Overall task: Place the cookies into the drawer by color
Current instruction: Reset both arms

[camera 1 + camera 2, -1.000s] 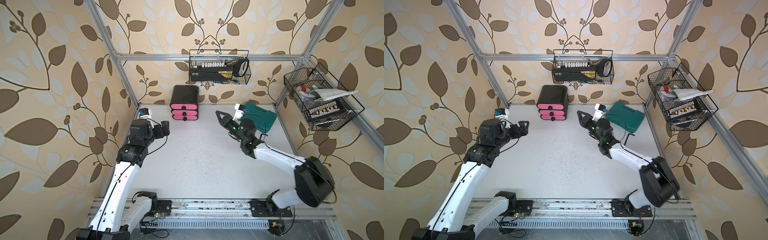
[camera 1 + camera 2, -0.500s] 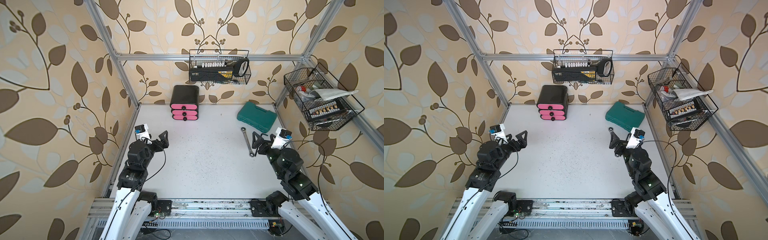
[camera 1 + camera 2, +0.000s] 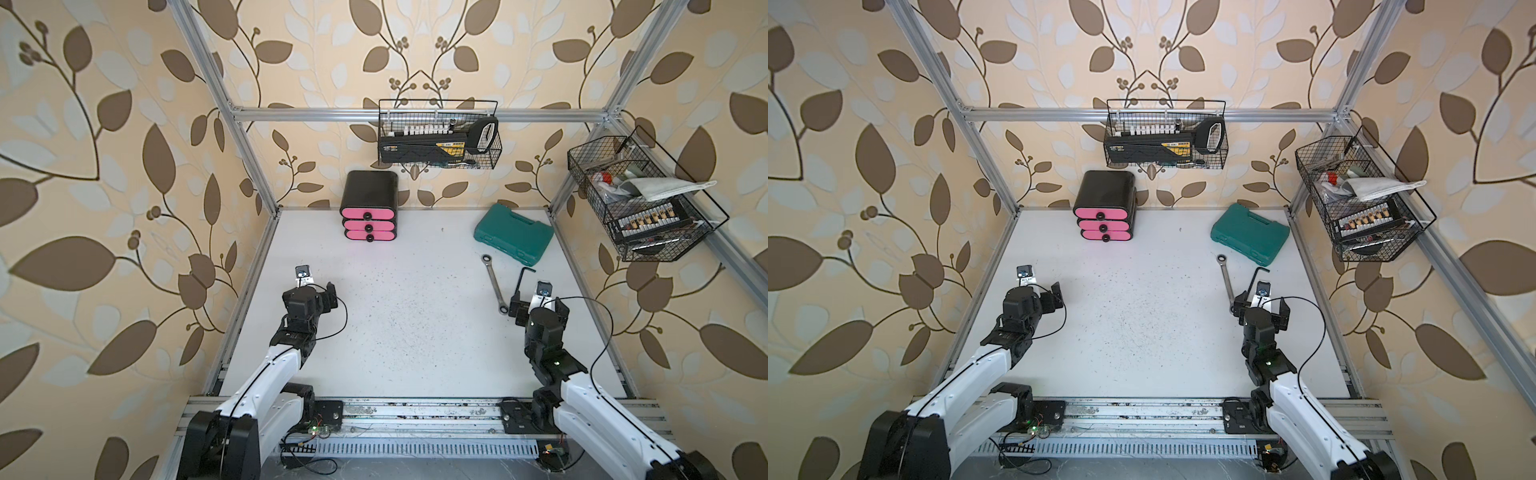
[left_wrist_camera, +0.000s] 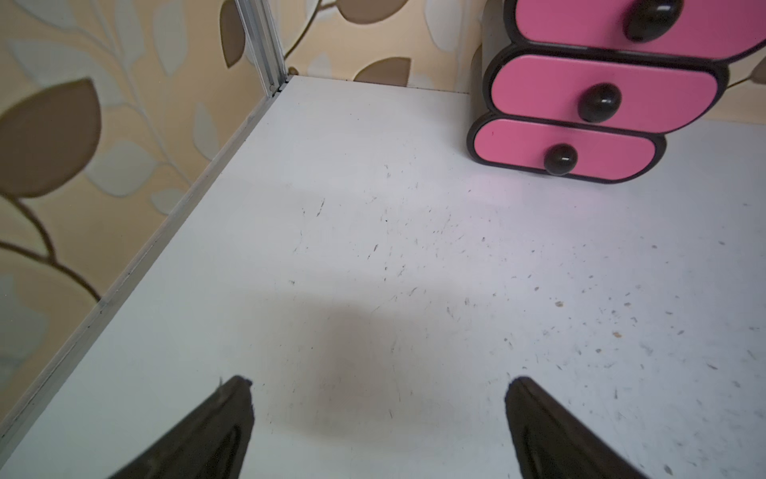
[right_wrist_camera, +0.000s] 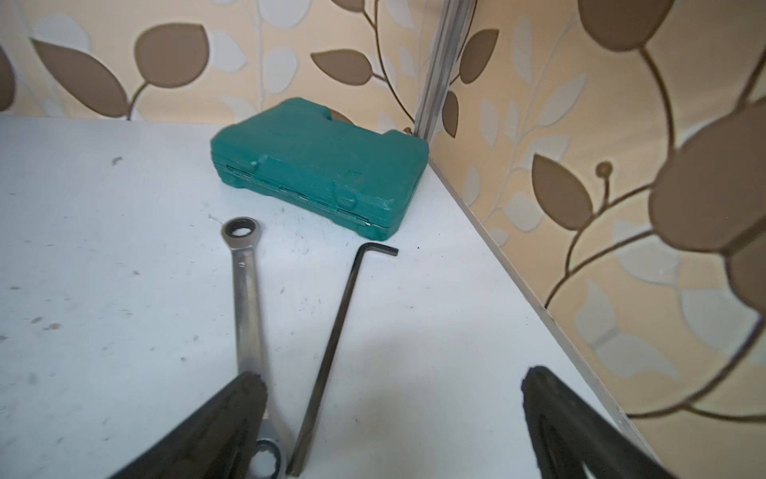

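Open table (image 3: pixel 415 324) runs to the drawer (image 3: pixel 368 214) at the back, while a wrench (image 3: pixel 494 284), hex key (image 3: pixel 520 280) and teal case (image 3: pixel 515 232) block the right side.

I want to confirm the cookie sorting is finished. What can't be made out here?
In both top views, the black rounded cabinet with three pink drawers is shut; the fronts hide any contents.
Left wrist view: top drawer cut off by the edge.
The closed teal plastic case: lid hides contents.
The black wire wall basket: items too small to name, top view.
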{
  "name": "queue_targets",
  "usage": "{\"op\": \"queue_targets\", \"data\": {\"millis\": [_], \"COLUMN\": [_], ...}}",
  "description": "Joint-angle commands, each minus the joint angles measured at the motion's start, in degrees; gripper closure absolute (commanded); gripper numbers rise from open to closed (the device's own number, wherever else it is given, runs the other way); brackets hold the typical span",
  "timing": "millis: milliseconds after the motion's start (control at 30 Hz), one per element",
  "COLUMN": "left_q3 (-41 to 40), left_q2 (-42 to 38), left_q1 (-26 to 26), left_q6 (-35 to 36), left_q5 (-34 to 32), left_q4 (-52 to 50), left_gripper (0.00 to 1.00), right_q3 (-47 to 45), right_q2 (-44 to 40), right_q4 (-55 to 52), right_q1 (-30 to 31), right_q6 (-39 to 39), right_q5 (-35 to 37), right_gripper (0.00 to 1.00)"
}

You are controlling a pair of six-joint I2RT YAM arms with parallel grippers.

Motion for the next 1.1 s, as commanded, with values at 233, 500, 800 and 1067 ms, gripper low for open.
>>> {"op": "queue_targets", "data": {"millis": [233, 500, 800, 1067], "left_q3": [3.56, 6.01, 5.56, 5.50], "left_q2": [19.94, 28.76, 28.43, 28.40], "left_q1": [5.45, 15.41, 15.37, 15.32], "left_q6": [8.53, 2.12, 2.16, 2.17], "left_q5": [5.79, 16.51, 16.59, 16.57], "left_q4": [21.88, 23.20, 24.01, 23.98], "left_gripper": [0.02, 0.02, 0.02, 0.02], "right_q3": [11.71, 10.51, 12.03, 11.38], "right_q2": [37.06, 38.38, 40.07, 39.77], "right_q4": [25.83, 30.62, 30.62, 31.41], "right_q1": [-8.56, -9.11, -8.50, -8.34], "right_q6": [-0.21, 0.60, 0.07, 0.00], "right_q5": [-26.15, -24.18, -22.44, -21.89], "right_gripper": [0.01, 0.01, 0.01, 0.01]}}
